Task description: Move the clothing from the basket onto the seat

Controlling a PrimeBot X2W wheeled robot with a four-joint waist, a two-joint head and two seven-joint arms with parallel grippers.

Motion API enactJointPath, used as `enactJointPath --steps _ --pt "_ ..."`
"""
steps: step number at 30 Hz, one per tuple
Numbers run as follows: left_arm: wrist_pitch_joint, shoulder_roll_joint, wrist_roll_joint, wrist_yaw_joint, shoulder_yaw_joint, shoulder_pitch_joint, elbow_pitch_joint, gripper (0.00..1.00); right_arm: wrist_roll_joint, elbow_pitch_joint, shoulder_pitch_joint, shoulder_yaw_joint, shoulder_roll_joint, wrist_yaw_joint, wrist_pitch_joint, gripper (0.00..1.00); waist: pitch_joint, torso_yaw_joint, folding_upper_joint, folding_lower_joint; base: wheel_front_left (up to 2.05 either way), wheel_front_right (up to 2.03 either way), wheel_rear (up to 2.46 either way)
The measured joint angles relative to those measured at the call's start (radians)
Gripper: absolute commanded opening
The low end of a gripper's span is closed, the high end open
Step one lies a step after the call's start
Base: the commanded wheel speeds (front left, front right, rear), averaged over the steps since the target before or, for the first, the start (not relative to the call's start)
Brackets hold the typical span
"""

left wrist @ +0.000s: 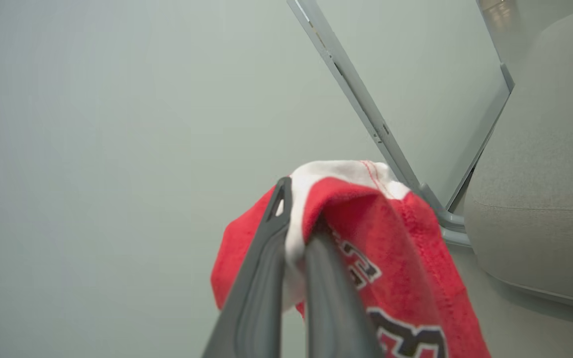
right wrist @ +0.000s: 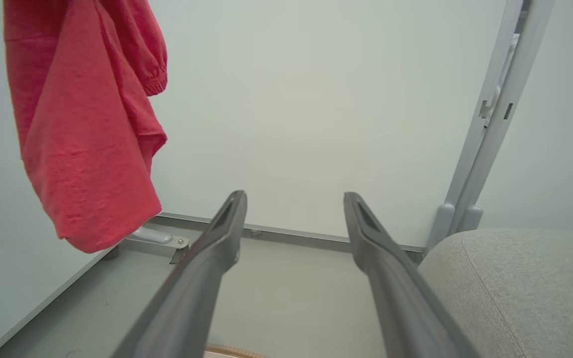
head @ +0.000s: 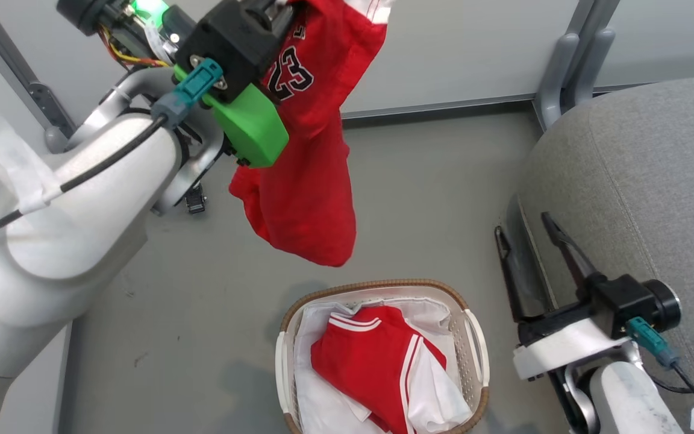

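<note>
It looks like a robot test room staged as a home corner. Plain pale wall panels (right wrist: 316,99) between grey metal posts (right wrist: 488,134) enclose a smooth grey floor (head: 431,199). An upholstered seat (head: 642,181) and a laundry basket (head: 383,283) furnish it.

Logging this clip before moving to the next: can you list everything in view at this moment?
floor: 1, grey, under everything
basket: 1, cream with brown woven rim, on the floor, bottom centre of the head view
liner: 1, white, inside the basket
lying garment: 1, red with white stripes and panels, in the basket on the liner
hanging garment: 1, red with white trim and a dark 23, held up in the air above the floor
seat: 1, grey fabric, right of the basket
frame posts: 2 seen, grey metal, by the pale wall
left gripper: 1, dark fingers, raised, shut on the hanging garment
right gripper: 1, dark fingers, open and empty, beside the seat
</note>
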Motion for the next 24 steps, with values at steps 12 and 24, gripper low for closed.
enactJointPath --steps 12,24 --pt "0.071 -0.020 -0.008 -0.001 0.000 -0.070 -0.075 0.00 -0.012 0.122 -0.023 0.230 0.001 0.000 0.000 1.00 -0.018 0.004 0.0000 0.0000 0.00 0.00 0.00" --pt "0.092 -0.042 -0.009 -0.002 -0.007 -0.105 -0.116 0.00 -0.028 0.174 -0.100 0.266 0.000 0.000 0.000 1.00 -0.022 0.025 0.0000 0.0001 0.00 0.00 0.00"
